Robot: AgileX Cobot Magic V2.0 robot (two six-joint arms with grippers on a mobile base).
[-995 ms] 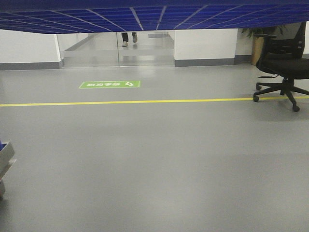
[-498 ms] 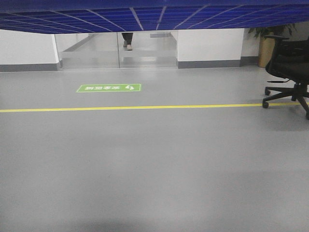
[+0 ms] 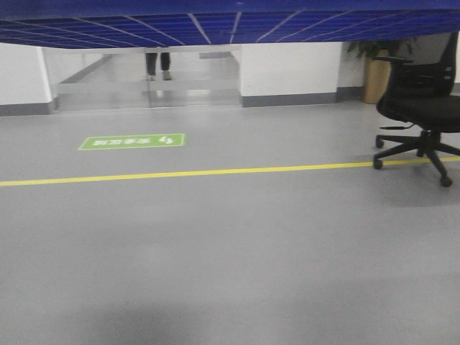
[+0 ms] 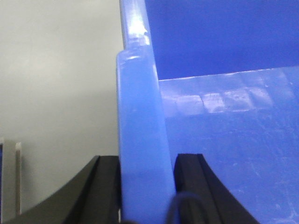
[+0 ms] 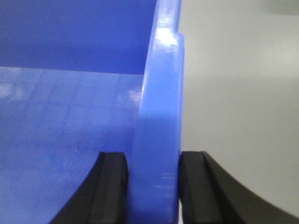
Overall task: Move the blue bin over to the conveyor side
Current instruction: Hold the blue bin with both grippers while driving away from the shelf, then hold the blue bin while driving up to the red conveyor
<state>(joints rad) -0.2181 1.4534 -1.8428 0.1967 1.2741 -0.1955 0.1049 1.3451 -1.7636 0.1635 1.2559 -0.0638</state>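
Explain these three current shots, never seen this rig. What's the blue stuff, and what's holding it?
It is a wheeled robot with two arms. The wide picture looks forward from its body. It shows a grey floor, a yellow line, a green floor sign and an office chair on the right. The ribbed blue band along the top is the underside of the blue bin, carried above the camera's line of sight.

The other two pictures come from cameras on the wrists. In the left wrist view, the left gripper clamps the bin's rim between two black fingers. The right gripper does the same on the opposite side. So both arms hold the bin up off the floor. No conveyor appears in any picture.
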